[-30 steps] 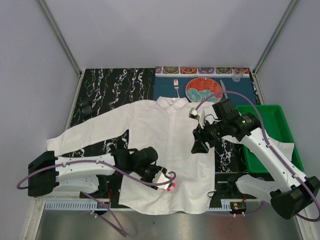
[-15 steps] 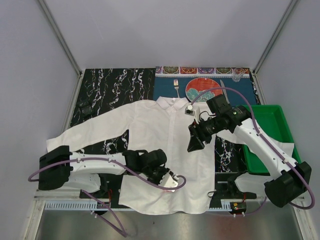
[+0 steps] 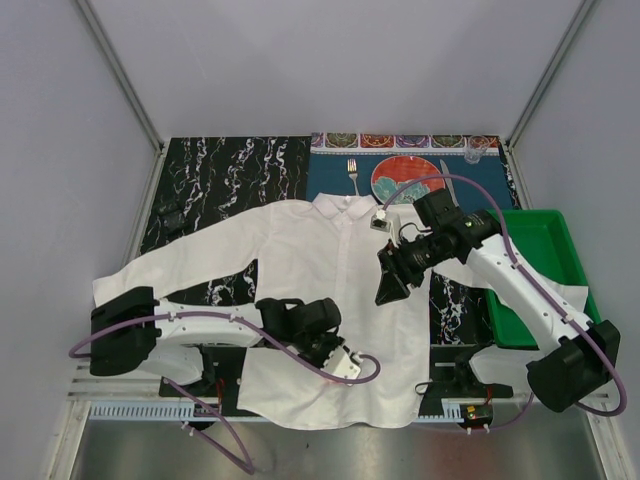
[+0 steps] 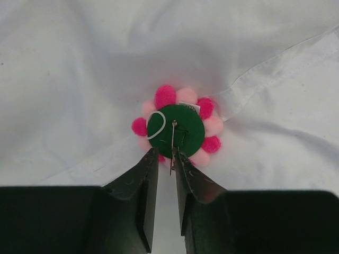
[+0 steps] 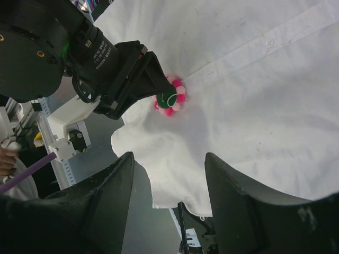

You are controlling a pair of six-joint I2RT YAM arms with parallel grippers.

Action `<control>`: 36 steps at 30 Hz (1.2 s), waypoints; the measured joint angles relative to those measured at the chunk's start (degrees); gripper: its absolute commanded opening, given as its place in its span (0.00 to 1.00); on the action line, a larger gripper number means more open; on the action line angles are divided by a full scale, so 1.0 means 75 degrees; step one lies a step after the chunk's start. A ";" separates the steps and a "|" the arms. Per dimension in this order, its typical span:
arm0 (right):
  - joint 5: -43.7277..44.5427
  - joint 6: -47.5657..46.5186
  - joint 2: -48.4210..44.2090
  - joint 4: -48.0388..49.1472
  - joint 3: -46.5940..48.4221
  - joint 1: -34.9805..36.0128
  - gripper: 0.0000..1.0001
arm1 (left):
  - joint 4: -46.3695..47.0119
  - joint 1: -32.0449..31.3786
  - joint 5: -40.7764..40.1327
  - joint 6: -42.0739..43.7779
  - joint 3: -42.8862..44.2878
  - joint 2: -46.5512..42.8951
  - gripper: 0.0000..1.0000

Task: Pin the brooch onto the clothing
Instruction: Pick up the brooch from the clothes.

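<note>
The brooch [image 4: 176, 131] lies face-down on the white shirt [image 3: 330, 260], close to the shirt's bottom hem and just beside its button placket. Its green felt back faces up, probably so the clasp can be reached. The pin wire [image 4: 172, 143] is its long axis. It runs straight toward the left end effector [image 4: 166, 156], free tip nearest the fingers [image 4: 148, 180]. Those fingers stand a narrow slit apart with the tip between them, and whether they pinch it cannot be told. The right end effector [image 5: 168, 159] hovers above the shirt, released and empty, seemingly held clear to watch.
</note>
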 measured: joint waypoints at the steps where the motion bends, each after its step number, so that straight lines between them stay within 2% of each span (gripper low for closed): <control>1: -0.0012 -0.0003 0.0023 -0.0023 0.0000 -0.0006 0.63 | -0.0023 0.0000 -0.0012 0.0047 0.0015 0.0041 0.28; 4: -0.0032 -0.0055 0.0076 -0.0038 0.0000 -0.0026 0.62 | -0.0192 0.0000 -0.0012 0.0195 0.0038 0.0099 0.25; 10: -0.0090 -0.0163 0.0079 -0.0061 0.0003 -0.0070 0.62 | -0.0393 0.0000 -0.0012 0.0318 0.0096 0.0169 0.00; 17: -0.0181 -0.0172 0.0131 -0.0082 0.0003 -0.0076 0.61 | -0.0772 0.0000 -0.0338 0.0586 0.0402 0.0143 0.00; 21: -0.0583 -0.0137 0.0420 -0.0082 0.0003 -0.0090 0.63 | -0.1137 0.0000 -0.0883 0.1151 0.0790 -0.0361 0.00; 26: -0.1204 0.0152 0.1081 0.0015 0.0015 -0.0096 0.73 | -0.1772 -0.0003 -0.1338 0.2256 0.1370 -0.1239 0.00; 32: -0.1883 0.0659 0.2267 0.0009 0.0277 -0.0099 0.77 | -0.2328 -0.0026 -0.2183 0.3844 0.1411 -0.1909 0.00; 36: -0.2226 0.1075 0.2710 -0.0015 0.0417 -0.0099 0.93 | -0.2556 -0.0032 -0.2882 0.4631 0.1411 -0.1938 0.00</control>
